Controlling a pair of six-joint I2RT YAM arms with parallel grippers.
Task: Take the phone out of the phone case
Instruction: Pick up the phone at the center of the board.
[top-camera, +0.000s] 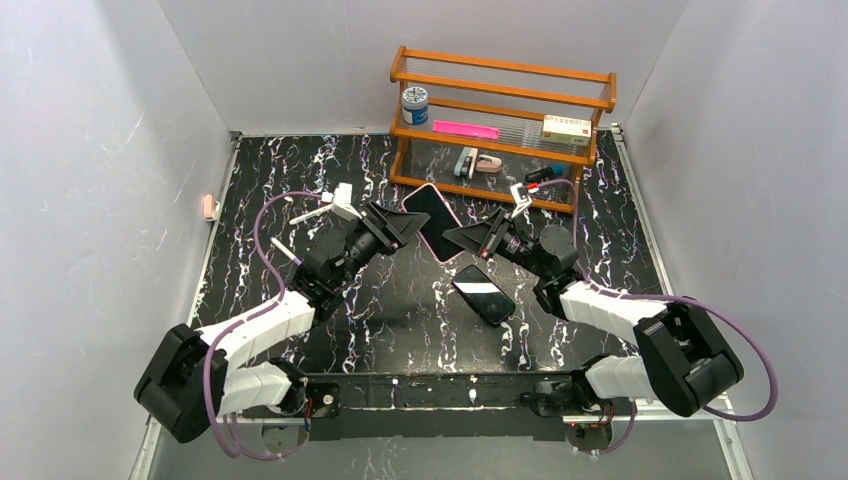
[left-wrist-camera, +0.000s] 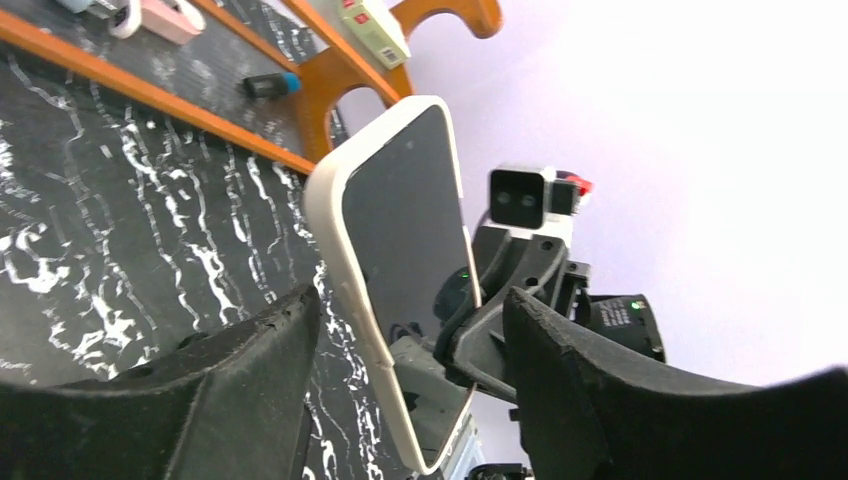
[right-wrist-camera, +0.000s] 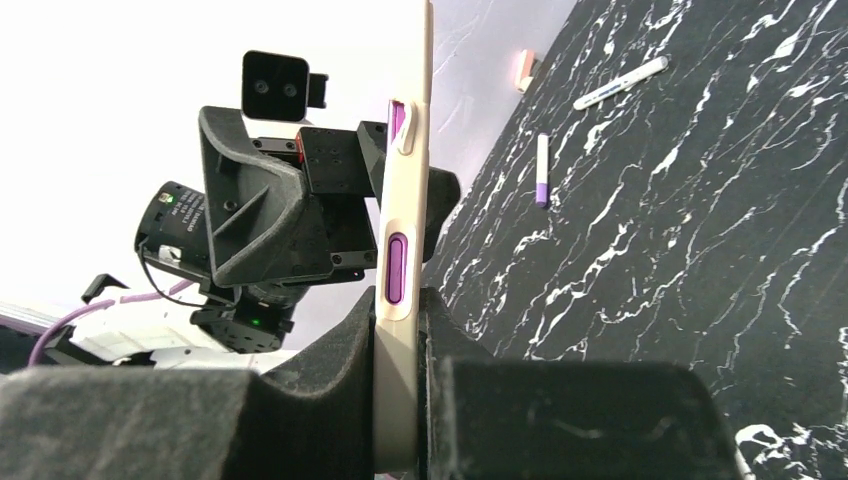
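shelf (top-camera: 500, 67) behind phone case (top-camera: 432, 215); loose phone (top-camera: 484, 294) nearby

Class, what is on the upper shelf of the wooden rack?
A blue-lidded jar, a pink strip and a pale box sit on the rack's upper shelf. Anything behind the jar or box is covered from this camera.

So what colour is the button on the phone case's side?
Purple side button on the cream phone case, clearest in the right wrist view.
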